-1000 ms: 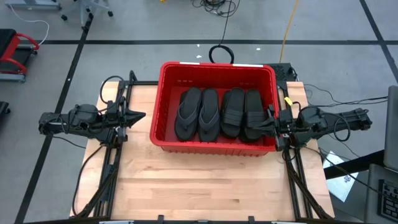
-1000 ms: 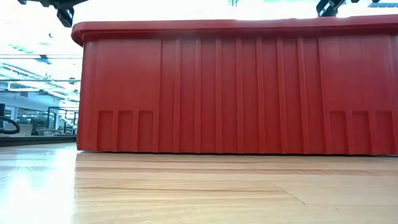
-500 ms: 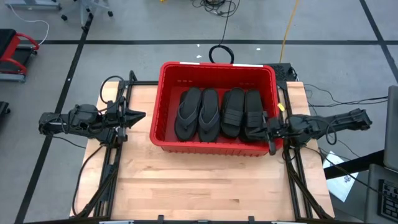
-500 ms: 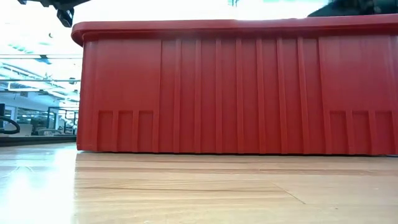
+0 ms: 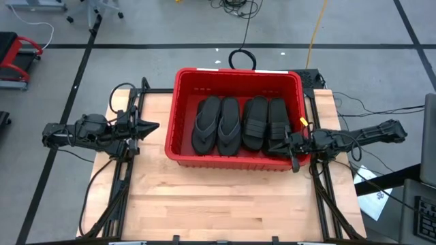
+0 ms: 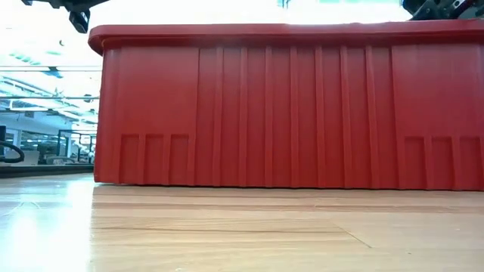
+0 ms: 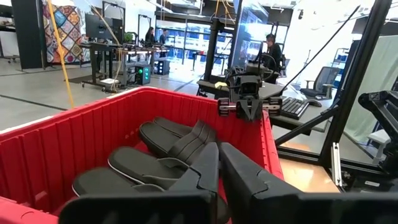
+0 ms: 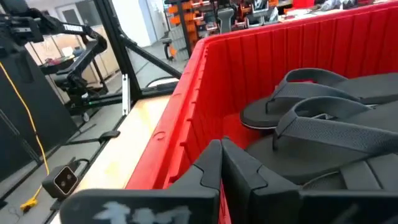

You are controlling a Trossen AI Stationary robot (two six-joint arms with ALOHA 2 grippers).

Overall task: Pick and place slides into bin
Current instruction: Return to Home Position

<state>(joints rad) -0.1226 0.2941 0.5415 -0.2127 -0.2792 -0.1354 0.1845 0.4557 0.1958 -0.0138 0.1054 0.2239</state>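
The red bin (image 5: 178, 109) stands at the far middle of the wooden table. Its near wall (image 6: 287, 106) fills the low view. Inside it lie a dark-grey flip-flop pair (image 5: 216, 126) on the left and two black ribbed slides (image 5: 257, 122) on the right, soles down on the floor of the bin. My right gripper (image 5: 276, 145) is shut and reaches over the bin's right wall. It tips down over the rightmost slide (image 5: 278, 126) and hovers above it (image 7: 247, 111). My left gripper (image 5: 155, 126) is shut and waits level outside the bin's left wall.
Bare wood (image 5: 225, 197) stretches from the bin to the table's near edge. Black arm frames (image 5: 126, 170) run along both sides of the table. A black cable loop (image 5: 242, 58) lies on the floor behind the bin. People stand at benches far off in the room (image 7: 272, 46).
My right gripper has gone down, over the bin's right wall and above the slides. It has tipped from level to slanting down and has stayed shut. The slides and the bin have not moved.
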